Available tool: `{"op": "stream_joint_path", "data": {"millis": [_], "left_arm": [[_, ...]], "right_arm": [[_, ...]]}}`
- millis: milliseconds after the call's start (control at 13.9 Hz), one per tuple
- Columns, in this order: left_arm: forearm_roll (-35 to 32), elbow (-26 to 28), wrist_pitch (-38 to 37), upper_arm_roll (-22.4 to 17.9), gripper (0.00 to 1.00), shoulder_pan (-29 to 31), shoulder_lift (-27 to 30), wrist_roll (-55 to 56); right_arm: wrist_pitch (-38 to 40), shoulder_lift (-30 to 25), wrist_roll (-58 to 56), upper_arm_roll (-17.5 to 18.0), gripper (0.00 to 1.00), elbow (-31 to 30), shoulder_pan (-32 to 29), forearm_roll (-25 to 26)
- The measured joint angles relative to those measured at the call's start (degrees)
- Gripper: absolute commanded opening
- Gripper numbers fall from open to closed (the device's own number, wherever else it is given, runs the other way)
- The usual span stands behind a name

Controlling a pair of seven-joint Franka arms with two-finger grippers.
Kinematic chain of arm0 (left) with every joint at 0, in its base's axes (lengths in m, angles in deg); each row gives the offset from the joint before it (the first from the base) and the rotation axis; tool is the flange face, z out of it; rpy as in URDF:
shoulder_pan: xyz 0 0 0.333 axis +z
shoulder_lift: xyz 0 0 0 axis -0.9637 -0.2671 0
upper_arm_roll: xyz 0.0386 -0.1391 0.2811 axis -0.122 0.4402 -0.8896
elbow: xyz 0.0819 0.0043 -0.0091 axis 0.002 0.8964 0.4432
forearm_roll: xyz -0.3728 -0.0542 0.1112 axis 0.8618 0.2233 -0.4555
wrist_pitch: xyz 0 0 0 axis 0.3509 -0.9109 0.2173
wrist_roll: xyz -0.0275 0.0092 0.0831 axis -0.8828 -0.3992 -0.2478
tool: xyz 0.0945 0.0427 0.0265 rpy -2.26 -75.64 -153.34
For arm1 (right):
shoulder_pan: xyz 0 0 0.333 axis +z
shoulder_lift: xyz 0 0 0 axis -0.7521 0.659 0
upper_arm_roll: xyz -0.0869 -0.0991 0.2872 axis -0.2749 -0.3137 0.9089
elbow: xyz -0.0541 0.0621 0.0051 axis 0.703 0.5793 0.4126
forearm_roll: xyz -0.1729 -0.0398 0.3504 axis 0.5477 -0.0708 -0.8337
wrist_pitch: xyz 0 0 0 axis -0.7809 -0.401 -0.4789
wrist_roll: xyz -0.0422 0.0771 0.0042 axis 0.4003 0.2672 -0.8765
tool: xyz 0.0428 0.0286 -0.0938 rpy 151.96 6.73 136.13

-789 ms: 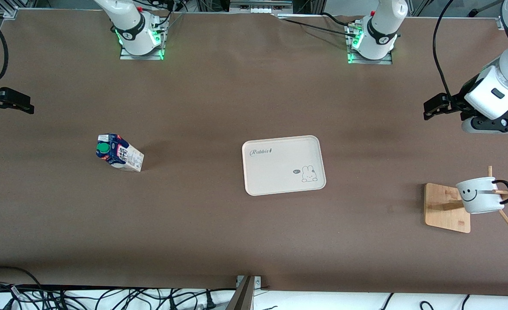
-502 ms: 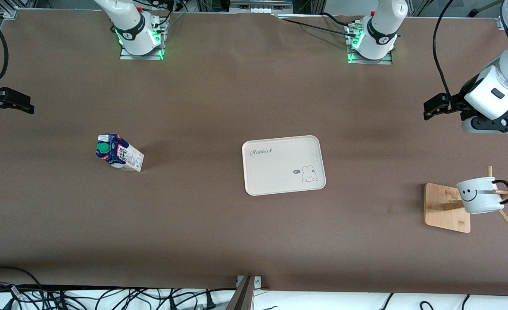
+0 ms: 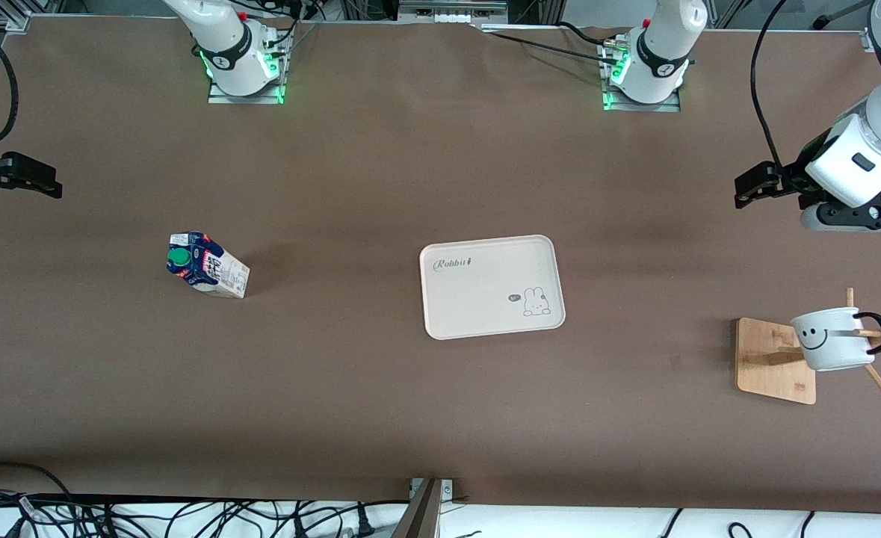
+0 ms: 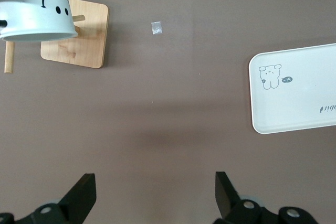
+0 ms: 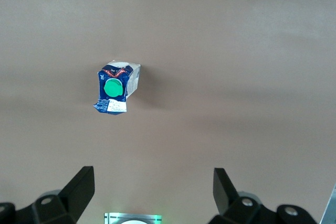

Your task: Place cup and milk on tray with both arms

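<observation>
- Your tray [image 3: 491, 286], cream with a bunny drawing, lies flat and empty at the middle of the counter [image 3: 410, 411].
- The milk [image 3: 207, 264], a small carton with a green cap, stands well apart from the tray toward the right arm's end of the counter.
- The cup [image 3: 832, 338], a white smiley-face mug, hangs tipped on a peg of a wooden rack [image 3: 775, 360] toward the left arm's end.
- Your right gripper [image 3: 33, 183] hovers over bare counter at its own end, fingers [image 5: 79, 184] spread wide, holding nothing.
- Your left gripper [image 3: 758, 187] hovers over bare counter near the rack, fingers [image 4: 84, 192] also wide and empty.
- Neither item is gripped yet, so the step in hand looks like the approach.
- For the carton, center the fingers over its body below the sloped top, then squeeze the flat sides.
- For the mug, come in along the peg's line and slide it off rather than lifting straight up, or the rack may tip.
</observation>
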Motion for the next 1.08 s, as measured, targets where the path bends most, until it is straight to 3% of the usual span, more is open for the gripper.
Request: {"op": "stream_joint_path", "data": {"millis": [287, 717, 1075], "left_arm": [[0.0, 0.0, 0.0, 0.0, 1.0, 0.0, 0.0, 0.0], [0.0, 0.0, 0.0, 0.0, 1.0, 0.0, 0.0, 0.0], [0.0, 0.0, 0.0, 0.0, 1.0, 0.0, 0.0, 0.0]], "right_arm": [[-0.1, 0.6, 0.0, 0.0, 1.0, 0.0, 0.0, -1.3], [-6.3, 7.0, 0.0, 0.7, 1.0, -0.2, 1.0, -3.5], [-10.9, 12.9, 0.0, 0.7, 1.0, -0.4, 1.6, -10.2]]}}
